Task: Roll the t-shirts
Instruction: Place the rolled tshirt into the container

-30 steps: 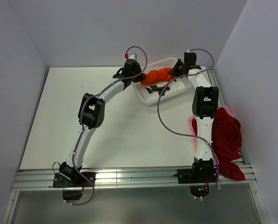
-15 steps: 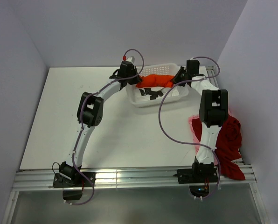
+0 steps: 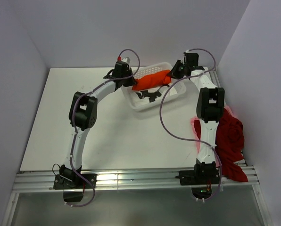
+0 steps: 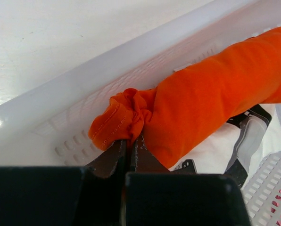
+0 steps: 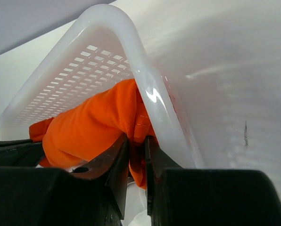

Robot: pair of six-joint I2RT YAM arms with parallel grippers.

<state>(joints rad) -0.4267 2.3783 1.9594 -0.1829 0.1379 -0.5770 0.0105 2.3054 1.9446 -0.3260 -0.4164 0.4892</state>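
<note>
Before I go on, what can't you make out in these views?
- Top view: pale pink t-shirt, mostly under the dark red t-shirt and right arm.
- Left wrist: dark object in the basket, partly covered by the orange t-shirt; unidentifiable.
- Right wrist: basket's inside, blocked by its wall and the orange t-shirt.

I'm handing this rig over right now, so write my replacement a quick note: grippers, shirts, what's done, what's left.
Left gripper: jaws shut on one end of the orange t-shirt.
Right gripper: jaws shut on the other end.
The shirt is rolled, stretched between them across the white basket.
Dark red t-shirt and pale pink t-shirt: heaped unrolled at the table's right edge.
Done: orange roll. Left: release it, probably into the basket, then roll the other two.
</note>
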